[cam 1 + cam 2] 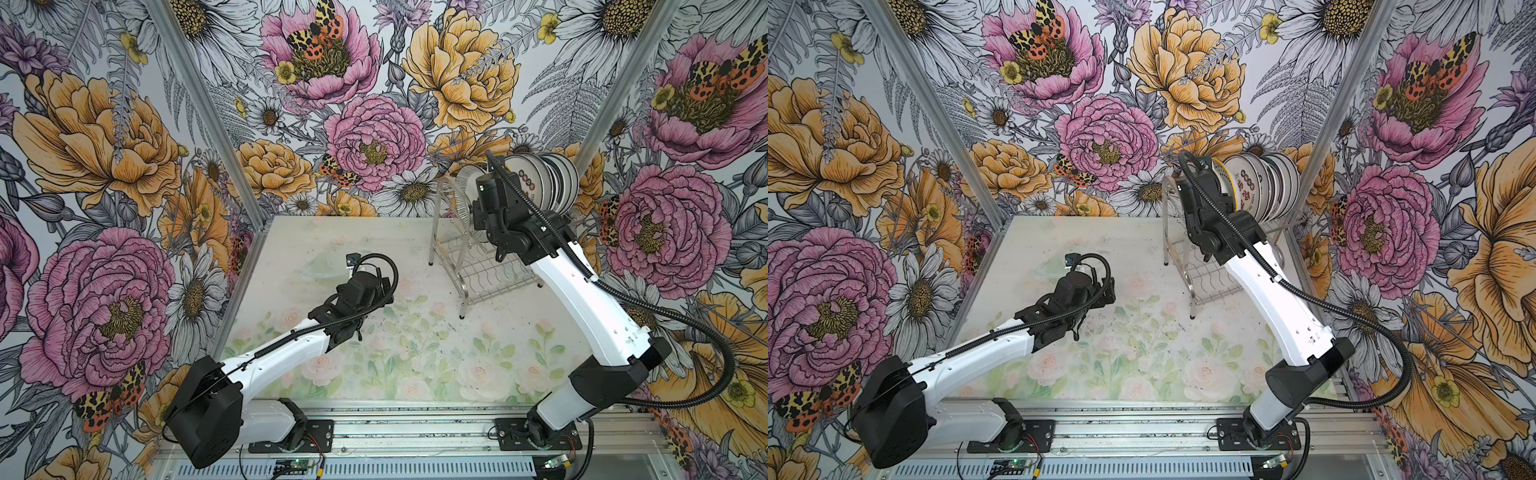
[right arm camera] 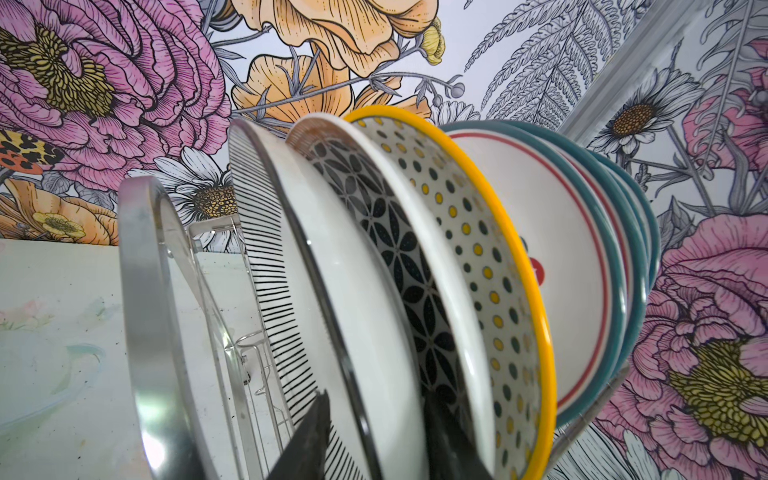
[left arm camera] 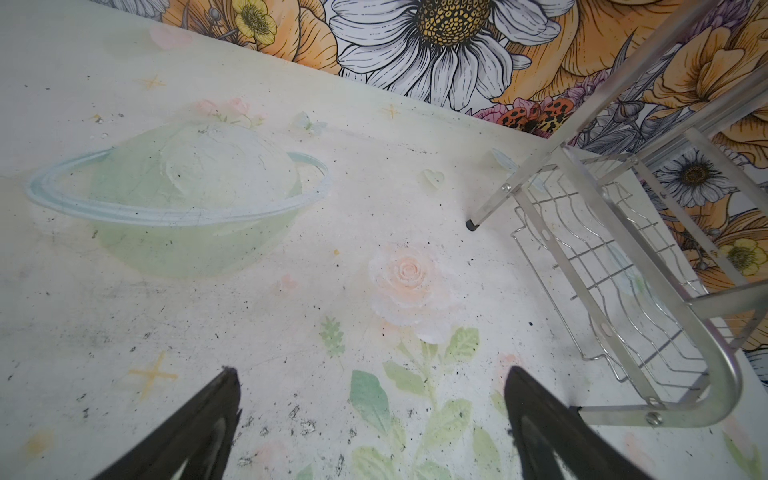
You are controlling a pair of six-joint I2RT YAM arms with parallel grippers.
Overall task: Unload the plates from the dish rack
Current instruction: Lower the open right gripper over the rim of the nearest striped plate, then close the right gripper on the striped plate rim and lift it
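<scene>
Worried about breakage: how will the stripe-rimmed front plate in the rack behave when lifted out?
Probably rigid and fairly heavy for its size: the striped plate looks like thick glazed ceramic. Its glossy surface may slip between the right hand's fingers. It stands on edge close beside the lattice plate, so lifting could knock or chip both.

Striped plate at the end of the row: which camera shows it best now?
Right wrist view: the striped plate is close and large, the right pincer straddling its rim. In a top view only its edge shows past the right arm. The left wrist view shows just the dish rack, no plates.
</scene>
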